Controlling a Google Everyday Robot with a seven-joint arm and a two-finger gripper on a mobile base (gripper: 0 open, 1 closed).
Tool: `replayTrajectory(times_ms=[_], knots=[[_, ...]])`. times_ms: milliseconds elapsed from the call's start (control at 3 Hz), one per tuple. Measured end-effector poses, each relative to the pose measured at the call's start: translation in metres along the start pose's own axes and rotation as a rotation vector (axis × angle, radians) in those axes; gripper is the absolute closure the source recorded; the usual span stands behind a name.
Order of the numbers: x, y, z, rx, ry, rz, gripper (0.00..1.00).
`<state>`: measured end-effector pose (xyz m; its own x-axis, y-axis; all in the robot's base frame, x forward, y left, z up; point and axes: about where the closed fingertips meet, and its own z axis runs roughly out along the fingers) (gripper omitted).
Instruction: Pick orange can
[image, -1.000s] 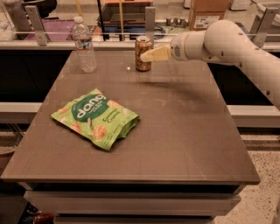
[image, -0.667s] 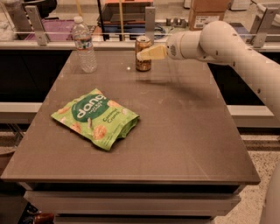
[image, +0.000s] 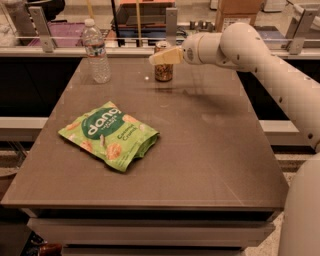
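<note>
Contact is the step in hand. The orange can (image: 163, 73) stands upright near the far edge of the tabletop (image: 210, 150), with the end effector (image: 159, 58) reaching in from the right and lying across its upper half. Whether it has clamped on the can or is only alongside it, I cannot tell. To do this well, the squeeze should be square and level across the can's body (a slim can tips easily), and the lift should go straight up, away from the water bottle (image: 96, 52) to the left. The green snack bag (image: 110, 134) lies well apart. Against the earlier frame, the end effector has slid leftward — from just beside the can to over it — while the can has not moved.
</note>
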<state>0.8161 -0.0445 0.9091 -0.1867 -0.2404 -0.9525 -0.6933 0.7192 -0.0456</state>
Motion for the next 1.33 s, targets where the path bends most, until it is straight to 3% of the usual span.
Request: replayTrajectory(times_ms=[333, 1333], knots=[[-0.0042, 0.0021, 0.0093, -0.020, -0.027, 0.007, 0.17], [-0.0026, 0.0076, 0.0154, -0.030, -0.024, 0.007, 0.88]])
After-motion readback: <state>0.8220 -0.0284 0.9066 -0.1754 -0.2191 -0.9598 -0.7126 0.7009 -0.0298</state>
